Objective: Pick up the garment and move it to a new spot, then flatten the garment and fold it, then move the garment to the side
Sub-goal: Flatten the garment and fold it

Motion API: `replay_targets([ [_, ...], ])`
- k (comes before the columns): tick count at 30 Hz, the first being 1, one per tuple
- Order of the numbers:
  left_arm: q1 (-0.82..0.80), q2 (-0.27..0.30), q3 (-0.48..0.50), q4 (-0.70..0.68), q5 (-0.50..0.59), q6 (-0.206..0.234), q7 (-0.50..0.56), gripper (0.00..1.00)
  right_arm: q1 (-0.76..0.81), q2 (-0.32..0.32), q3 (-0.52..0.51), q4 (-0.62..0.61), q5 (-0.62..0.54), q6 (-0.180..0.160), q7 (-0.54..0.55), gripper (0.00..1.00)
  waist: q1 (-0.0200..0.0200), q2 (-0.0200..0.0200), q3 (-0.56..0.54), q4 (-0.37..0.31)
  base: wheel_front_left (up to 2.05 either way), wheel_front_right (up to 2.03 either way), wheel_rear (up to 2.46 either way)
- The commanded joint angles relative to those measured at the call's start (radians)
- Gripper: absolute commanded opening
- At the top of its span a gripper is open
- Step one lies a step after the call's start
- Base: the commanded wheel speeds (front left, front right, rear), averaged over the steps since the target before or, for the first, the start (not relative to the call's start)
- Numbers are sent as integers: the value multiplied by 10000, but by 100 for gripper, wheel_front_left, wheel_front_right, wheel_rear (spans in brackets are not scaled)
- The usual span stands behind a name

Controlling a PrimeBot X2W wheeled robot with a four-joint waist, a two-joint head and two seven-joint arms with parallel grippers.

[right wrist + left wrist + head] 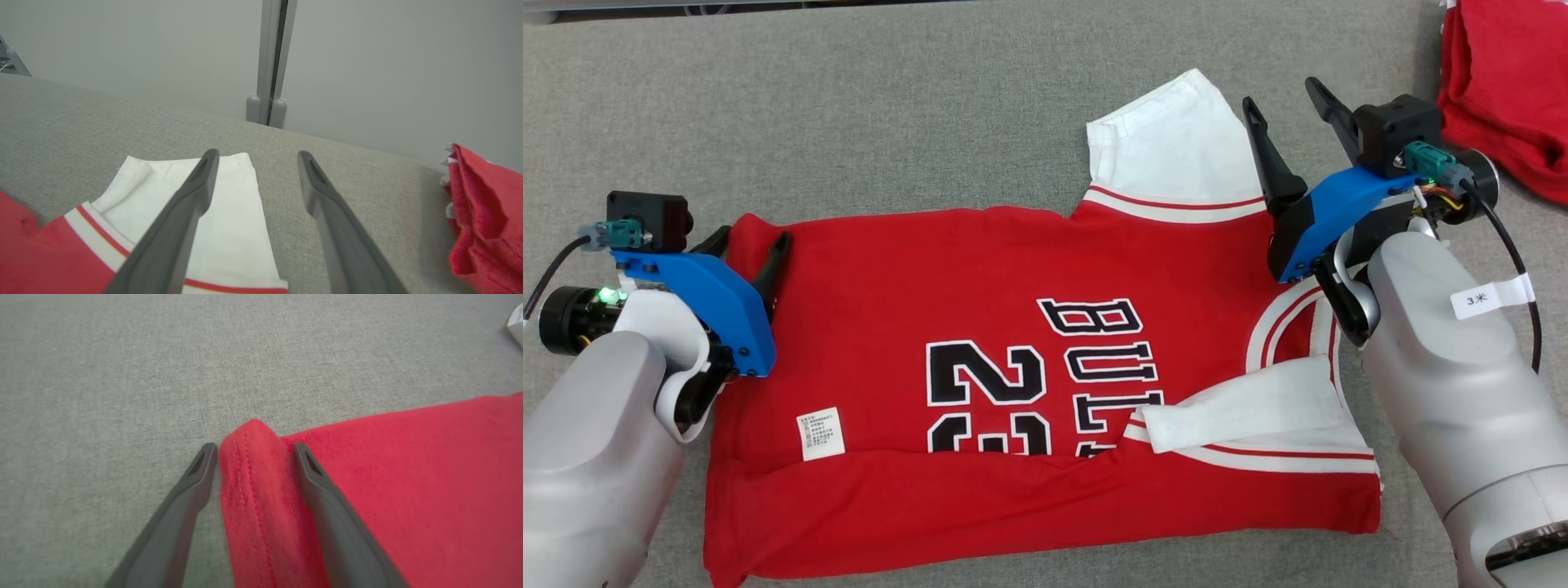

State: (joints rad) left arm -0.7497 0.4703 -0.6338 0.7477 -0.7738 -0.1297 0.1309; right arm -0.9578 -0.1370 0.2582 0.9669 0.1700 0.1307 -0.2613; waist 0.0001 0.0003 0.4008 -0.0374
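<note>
Red jersey (890, 294) lay mid-frame on the grey surface (849, 114), bottom strip folded up. Left gripper (753, 237) had jaws open astride the jersey's upper-left hem corner. Right gripper (1281, 92) hung open-jawed over the white sleeve (1176, 147), upper right. Best: lower right first, pinch both corners together, fold evenly.

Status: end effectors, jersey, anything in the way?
Left end effector open, straddling jersey corner. Right end effector open by white sleeve. Red cloth far right, not blocking.
</note>
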Motion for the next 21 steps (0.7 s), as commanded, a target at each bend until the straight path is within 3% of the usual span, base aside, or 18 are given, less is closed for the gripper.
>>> replay_targets([
  [1, -137, -105, -264, 237, -59, -14, 85, 75, -155, -56, 69, 137, -43, 2, -50, 100, -1, -3, 22, 17, 0, 0, 0],
  [3, -263, -149, -507, 361, -28, -14, -45, 0, -303, -106, 96, 242, -59, 2, -50, 100, -1, -3, 19, 72, 0, 0, 0],
  [11, -845, -265, -970, 467, 127, -13, -1140, 0, -1127, -238, 224, 1267, 83, 2, 82, 100, -1, -3, 53, 546, 0, 0, 0],
  [21, -1379, -715, -1434, 105, 276, -13, -1959, 0, -2898, -537, 487, 2690, 7, 2, 1561, 100, -1, -3, 767, 1361, 0, 0, 0],
])
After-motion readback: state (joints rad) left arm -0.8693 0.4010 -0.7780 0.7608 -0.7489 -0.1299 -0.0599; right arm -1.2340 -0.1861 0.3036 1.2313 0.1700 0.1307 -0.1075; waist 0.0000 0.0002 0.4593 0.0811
